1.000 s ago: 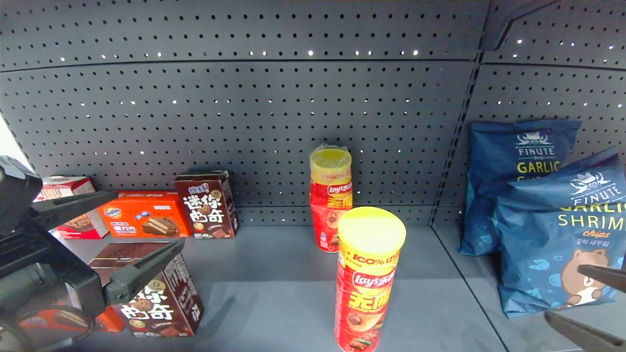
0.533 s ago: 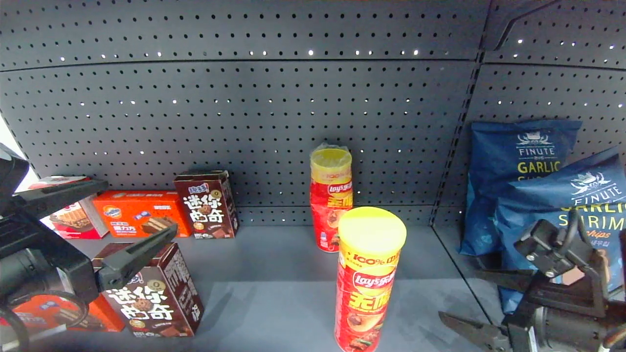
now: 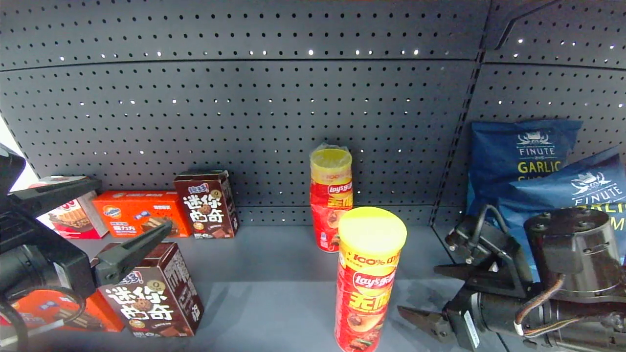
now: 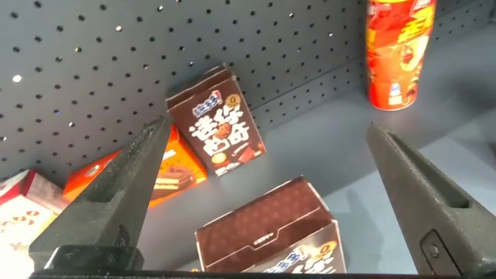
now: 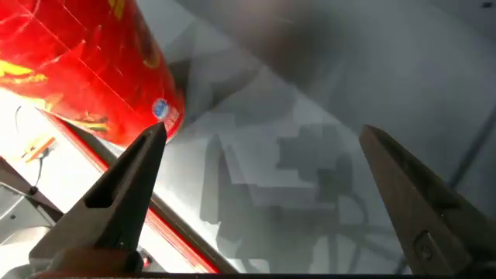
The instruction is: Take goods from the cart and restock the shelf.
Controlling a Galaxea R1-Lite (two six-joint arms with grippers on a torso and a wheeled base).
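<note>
Shelf [image 3: 274,274] held chip cans [image 3: 369,278], boxes [image 3: 156,293] and bags [image 3: 518,156]. Left gripper [image 3: 133,205] and right gripper [image 3: 419,289] gaped empty; more restocking probably remained.

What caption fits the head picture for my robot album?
Open left tool by the front brown box, open right tool beside the front can, at a snack shelf.

A dark grey perforated back panel [image 3: 244,122] is standing behind the grey shelf [image 3: 274,303]; small points of light [image 3: 310,52] are shining through some holes; a slanted post [image 3: 456,142] is dividing it from a second panel [image 3: 552,88] on the right; a bright white patch [image 3: 4,133] is showing at the far left edge.
</note>
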